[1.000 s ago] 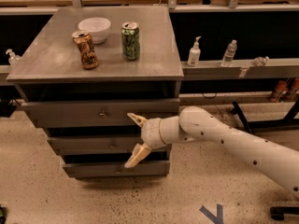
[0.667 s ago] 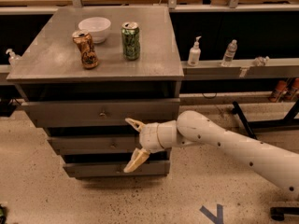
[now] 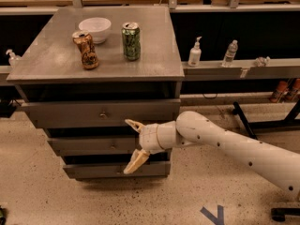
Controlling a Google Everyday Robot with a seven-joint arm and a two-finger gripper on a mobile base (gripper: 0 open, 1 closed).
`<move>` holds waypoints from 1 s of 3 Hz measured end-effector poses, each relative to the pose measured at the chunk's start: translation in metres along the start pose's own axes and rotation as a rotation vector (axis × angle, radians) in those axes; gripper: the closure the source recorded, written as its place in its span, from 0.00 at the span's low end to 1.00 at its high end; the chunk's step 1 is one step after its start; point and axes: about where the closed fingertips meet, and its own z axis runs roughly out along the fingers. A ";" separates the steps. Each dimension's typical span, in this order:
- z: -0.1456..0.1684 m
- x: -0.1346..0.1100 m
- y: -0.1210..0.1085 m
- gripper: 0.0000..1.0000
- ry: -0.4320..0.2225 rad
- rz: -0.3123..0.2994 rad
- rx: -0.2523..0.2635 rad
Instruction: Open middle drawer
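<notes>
Midway down the grey cabinet [image 3: 150, 55] sat the middle drawer [image 3: 89, 145]. At its right end the gripper [image 3: 132, 144] was spread wide, one finger above, one below. On top stood a green can [image 3: 131, 41], brown can [image 3: 86, 49] and white bowl [image 3: 95, 28].

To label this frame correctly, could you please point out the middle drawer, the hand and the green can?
middle drawer [image 3: 89, 145], camera view, on its flat grey front panel.
hand [image 3: 127, 147], camera view, midway between its open fingertips, in front of the middle drawer.
green can [image 3: 131, 42], camera view, on its side wall.
</notes>
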 end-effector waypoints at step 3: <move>0.042 0.150 0.040 0.00 0.247 0.018 -0.146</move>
